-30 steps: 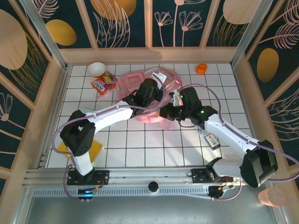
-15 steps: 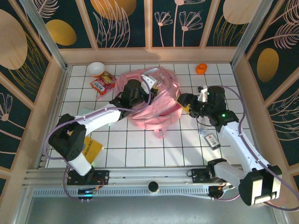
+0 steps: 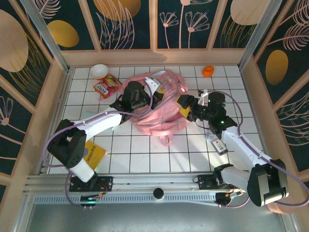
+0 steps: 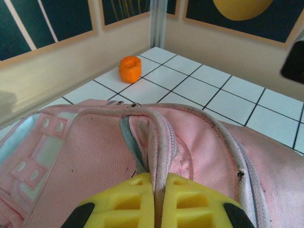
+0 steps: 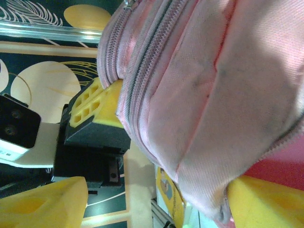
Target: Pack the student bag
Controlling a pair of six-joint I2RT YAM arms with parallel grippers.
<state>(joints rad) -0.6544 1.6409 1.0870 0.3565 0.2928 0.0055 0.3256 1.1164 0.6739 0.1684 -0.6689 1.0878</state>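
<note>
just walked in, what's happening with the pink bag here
Two robot arms are working on the student bag, which lies on the tiled table. The left claw is pinched shut on a trim strip at its edge. The right claw sits at the opposite side, fingers spread wide around the fabric. A snack packet lies outside the bag.

Student bag point(image 3: 161, 116): pink fabric, white trim, pale blue-grey panels. Counter point(image 3: 145, 154): white tiles, dark grid lines. Small cup-like object point(image 3: 208, 71): orange. Bowl point(image 3: 100, 71): white. Snack packet point(image 3: 107, 87): red and yellow. Left gripper point(image 4: 155, 202) and right gripper point(image 3: 184, 106): yellow jaws, black bodies. Walls point(image 3: 130, 29): dark navy, ochre ovals, pale line-drawn flowers.
</note>
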